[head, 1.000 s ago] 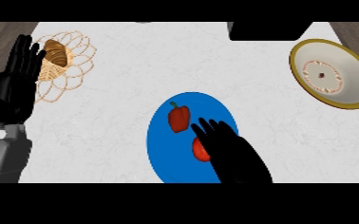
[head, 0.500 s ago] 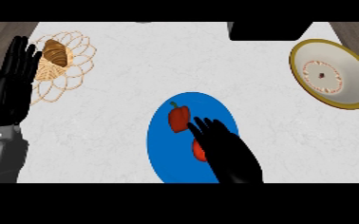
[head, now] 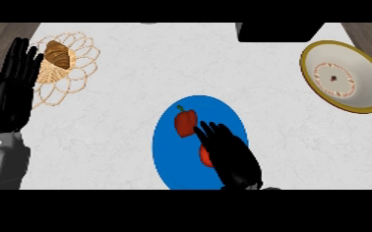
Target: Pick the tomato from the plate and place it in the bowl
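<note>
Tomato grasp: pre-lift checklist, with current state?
1. Right hand over the round red tomato: ok.
2. Fingers closed on the tomato: cannot tell, the hand hides it.
3. Red bell pepper clear of the hand: not ok, fingertips reach beside it.
4. Cream gold-rimmed bowl unobstructed: ok.
5. Left hand away from the blue plate: ok.

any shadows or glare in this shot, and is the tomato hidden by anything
Head view: lighting is flat and even, with no clear cast shadows and no glare on the counter. The right hand covers most of the tomato on the blue plate, leaving only a red sliver; the black hand shows little surface detail. The bowl looks stretched near the right edge.
</note>
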